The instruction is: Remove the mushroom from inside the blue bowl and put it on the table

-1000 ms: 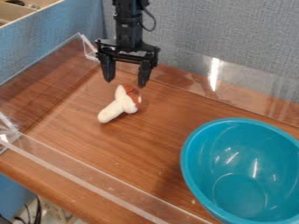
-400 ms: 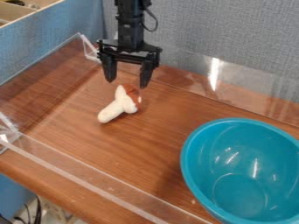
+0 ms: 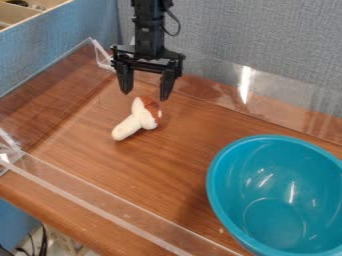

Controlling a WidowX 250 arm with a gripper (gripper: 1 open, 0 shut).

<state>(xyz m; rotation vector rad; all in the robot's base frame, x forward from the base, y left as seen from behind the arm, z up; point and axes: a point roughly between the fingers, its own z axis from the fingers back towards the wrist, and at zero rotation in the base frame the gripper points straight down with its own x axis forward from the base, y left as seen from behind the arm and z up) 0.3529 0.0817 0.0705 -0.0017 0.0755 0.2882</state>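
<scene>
Mushroom (image 3: 138,118) lies on its side on the bench (image 3: 107,165), toward the far edge and nearer the left end, cap end with the reddish-brown patch pointing to the back wall, pale stem running toward the front-left. Not in the bowl.

Blue bowl (image 3: 278,192) sits at the near right corner, well apart from the mushroom, nothing visible inside it.

Gripper (image 3: 144,84) hangs directly above the cap end, fingers (image 3: 124,79) spread apart and holding nothing; a clear gap shows between the tips and the mushroom.

Handling, as a guess: small toy, likely light and fairly stiff, with a smooth rounded skin that could roll or squirt out of a pinch. Thick stem looks the surest place to take hold, across its width near the middle; the cap end is bulkier and more rounded.

Task reads as not yet begun, judging by where things lie.

Clear low walls (image 3: 80,62) run along the bench edges, close behind the gripper.
</scene>
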